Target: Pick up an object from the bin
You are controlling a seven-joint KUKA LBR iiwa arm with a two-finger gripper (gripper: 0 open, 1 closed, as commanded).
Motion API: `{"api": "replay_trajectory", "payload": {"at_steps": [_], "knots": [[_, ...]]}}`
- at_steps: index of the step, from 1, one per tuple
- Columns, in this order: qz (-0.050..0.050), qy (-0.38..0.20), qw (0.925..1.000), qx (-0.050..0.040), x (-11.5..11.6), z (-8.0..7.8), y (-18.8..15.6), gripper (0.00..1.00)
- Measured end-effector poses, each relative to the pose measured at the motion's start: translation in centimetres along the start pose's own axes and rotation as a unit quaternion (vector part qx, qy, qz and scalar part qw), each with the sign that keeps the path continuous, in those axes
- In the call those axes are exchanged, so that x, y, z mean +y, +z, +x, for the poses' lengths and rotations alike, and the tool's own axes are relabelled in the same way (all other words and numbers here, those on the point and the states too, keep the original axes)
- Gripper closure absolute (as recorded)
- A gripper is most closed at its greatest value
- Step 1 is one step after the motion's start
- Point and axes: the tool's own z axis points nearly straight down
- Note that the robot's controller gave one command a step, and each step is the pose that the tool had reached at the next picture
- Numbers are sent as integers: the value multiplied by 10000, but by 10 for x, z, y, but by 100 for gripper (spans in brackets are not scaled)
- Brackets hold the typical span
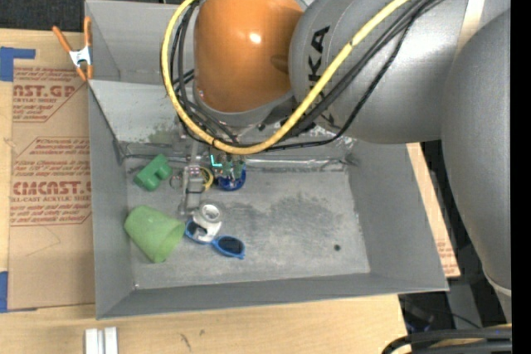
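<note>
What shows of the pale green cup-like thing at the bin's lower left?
The pale green cup is a smooth, tapered shape, plastic or rubber by its look, lying on its side on the bin floor near the left wall. Its right edge meets or nearly meets a blue-and-white thing; I cannot tell which. The gripper hangs apart, up and right of it.

Grey bin (290,220); light-green cup (153,234), darker green block (153,173), blue-and-white piece (207,224); orange wrist cover (245,41), yellow cables (169,46), grey arm (398,70).
</note>
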Motion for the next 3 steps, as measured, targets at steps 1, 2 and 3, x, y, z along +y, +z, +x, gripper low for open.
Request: {"api": "replay_trajectory", "payload": {"at_steps": [1, 2, 3], "knots": [[11, -524, 9986, 7, 4, 27, 130, 0], [-3, -591, 9982, -1, 18, 25, 174, 0], [15, -574, 9983, -48, 14, 21, 170, 100]]}}
